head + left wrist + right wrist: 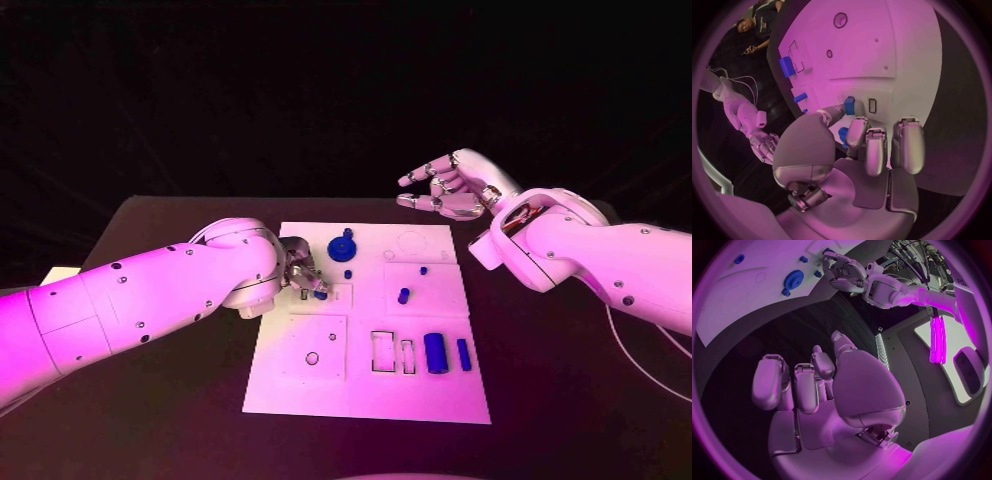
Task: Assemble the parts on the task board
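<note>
1. Nearest the head camera, the left arm [144, 300] reaches in over the white task board [361, 390], and the left hand [303, 272] sits low at the board's left-middle edge.
2. From its wrist view, the left hand pinches a small blue block [849, 105] between thumb and a finger, right beside a little rectangular slot [872, 105]; a second small blue part [842, 135] sits under the fingers.
3. I judge that the step in hand is seating that block, so the next move calls for a short, fine alignment and a straight push down.
4. Loose parts wait elsewhere: a blue gear [342, 247] near the far edge, a blue cylinder [434, 352] and a slimmer blue bar [464, 354] beside empty rectangular recesses [385, 352].
5. Off the board's far right corner, the right hand [447, 186] hovers with fingers spread, holding nothing.
6. Room is generous: the black table [173, 215] lies bare around the board, and both arms are well apart.
</note>
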{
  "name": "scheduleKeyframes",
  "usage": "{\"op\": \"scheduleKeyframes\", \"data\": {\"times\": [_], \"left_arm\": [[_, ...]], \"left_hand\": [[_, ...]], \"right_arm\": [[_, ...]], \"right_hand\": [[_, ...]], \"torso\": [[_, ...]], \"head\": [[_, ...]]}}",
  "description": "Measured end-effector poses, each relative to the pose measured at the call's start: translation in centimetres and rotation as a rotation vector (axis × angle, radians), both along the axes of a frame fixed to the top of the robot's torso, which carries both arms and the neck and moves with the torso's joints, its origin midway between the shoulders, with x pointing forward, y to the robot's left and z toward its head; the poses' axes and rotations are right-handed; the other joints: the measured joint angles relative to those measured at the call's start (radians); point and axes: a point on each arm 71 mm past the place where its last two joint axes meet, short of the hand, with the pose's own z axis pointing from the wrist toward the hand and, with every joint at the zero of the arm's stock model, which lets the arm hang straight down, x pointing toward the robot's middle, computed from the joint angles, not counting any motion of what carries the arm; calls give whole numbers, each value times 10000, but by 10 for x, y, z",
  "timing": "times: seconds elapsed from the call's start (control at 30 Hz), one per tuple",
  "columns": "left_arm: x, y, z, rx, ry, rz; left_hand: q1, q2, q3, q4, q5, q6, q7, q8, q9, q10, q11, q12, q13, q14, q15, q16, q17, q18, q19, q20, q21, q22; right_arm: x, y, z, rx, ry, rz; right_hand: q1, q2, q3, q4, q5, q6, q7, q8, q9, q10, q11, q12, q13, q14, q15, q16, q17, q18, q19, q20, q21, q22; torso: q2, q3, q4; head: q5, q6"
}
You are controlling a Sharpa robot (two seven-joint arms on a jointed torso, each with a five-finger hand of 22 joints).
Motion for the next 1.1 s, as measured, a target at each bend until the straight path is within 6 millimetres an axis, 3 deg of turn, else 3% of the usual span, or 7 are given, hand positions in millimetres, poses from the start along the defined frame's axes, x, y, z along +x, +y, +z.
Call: {"op": "scheduleKeyframes", "data": {"times": [0.27, 0.5, 0.77, 0.8, 0.93, 1.1], "left_arm": [[1, -1, 1, 119, 9, -92], [1, -2, 1, 202, -6, -174], [2, -4, 1, 299, -18, -245], [2, -4, 1, 314, -13, -252], [3, -5, -1, 395, 53, -295], [4, -4, -1, 454, 91, -311]], "left_hand": [[-13, -13, -23, -62, 1, 53, -52, -39, -1, 63, -63, 75, 62, 13, -13, 0, 0, 0, 5, -5, 0, 0], [-21, -21, -91, -132, 518, 55, -50, -40, -4, 118, -89, 130, 113, -22, -48, 0, -1, 1, 5, -5, 0, 0], [-590, 240, -568, -513, 622, 273, -51, -41, 14, 211, -147, 192, 183, 13, -84, 0, -1, 1, 4, -79, 0, 0], [-738, 264, -787, -374, 590, 412, -160, -54, 12, 241, -178, 192, 184, 13, -84, 0, -1, 0, 4, -79, 0, 0], [-1025, 369, -1528, 44, -95, 680, -348, -71, -30, 260, -199, 192, 202, 13, -84, 0, -2, 1, 4, -79, 0, 0], [-1017, 371, -2007, 217, -194, 663, -329, -149, -72, 260, -199, 236, 215, 13, -84, 0, -2, 2, 4, -78, 0, 0]], "right_arm": [[-1, 0, 0, 1, 8, 27], [-1, -1, 0, -14, 25, 12], [-1, 0, 0, -15, 36, 24], [-1, 0, 0, -15, 37, 24], [-1, 0, 0, -16, 38, 22], [-1, 0, 0, -14, 36, 24]], "right_hand": [[0, 0, 0, 0, 0, 0, 0, 0, -1, 0, 0, 0, 0, 0, 0, 0, -1, 0, 0, 0, 0, 0], [0, 0, -30, 30, 0, 0, 0, 0, -1, 0, 0, 0, 0, 0, 0, 0, -1, 0, 0, 0, 0, -15], [-2, 2, -85, 85, 0, 0, 0, 0, 2, 0, 0, 0, -14, 0, 0, 0, 8, 0, 0, 0, 0, -14], [-43, 42, -116, 116, 0, 0, 0, 0, 11, 0, 0, 0, -14, 0, 0, 0, 8, 0, 0, 0, 0, -15], [-138, 138, -250, 250, -139, 0, 0, 0, 11, 0, 0, 0, -26, 0, 0, -39, 7, 0, 0, 0, -40, -27], [-214, 106, -317, 317, -179, 0, 0, 0, 20, 0, 0, 0, -29, 0, 0, -39, 7, 0, 0, 0, -40, -27]], "torso": [[1, -3, -4], [1, -12, -4], [0, -13, 8], [0, -13, 8], [0, -13, 2], [0, -11, 3]], "head": [[-5, -36], [-17, -58], [-23, -75], [-21, -76], [-12, -80], [-2, -81]]}}
